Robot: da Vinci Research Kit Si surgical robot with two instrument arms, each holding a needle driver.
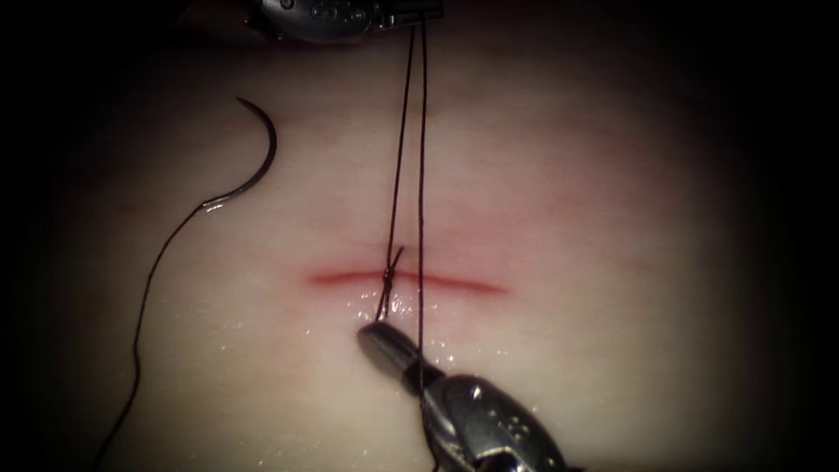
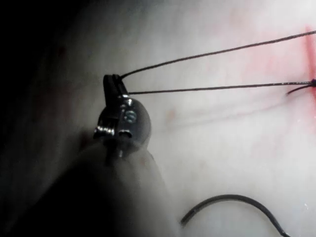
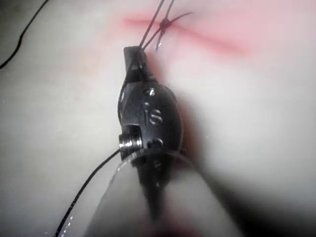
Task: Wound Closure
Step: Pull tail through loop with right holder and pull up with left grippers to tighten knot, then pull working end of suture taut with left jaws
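Observation:
The tissue (image 1: 612,218) has a thin red cut (image 1: 454,283) running across the middle, with a dark knot (image 1: 387,276) on it. Two thread strands (image 1: 411,131) rise from the cut to my left tool (image 1: 426,14) at the top edge. Its jaws are shut on both strands (image 2: 197,71), as the left wrist view (image 2: 112,83) shows. My right tool (image 1: 373,336) sits just below the knot, shut on the short thread end there (image 3: 134,55). The curved needle (image 1: 262,162) lies free on the tissue, up and left of the cut, held by neither tool (image 2: 232,200).
The needle's tail thread (image 1: 144,297) snakes down the tissue's left side to the bottom edge. One long strand passes the right tool's wrist (image 1: 422,376) and trails off behind it (image 3: 89,185). Wet glints (image 1: 398,306) lie below the cut.

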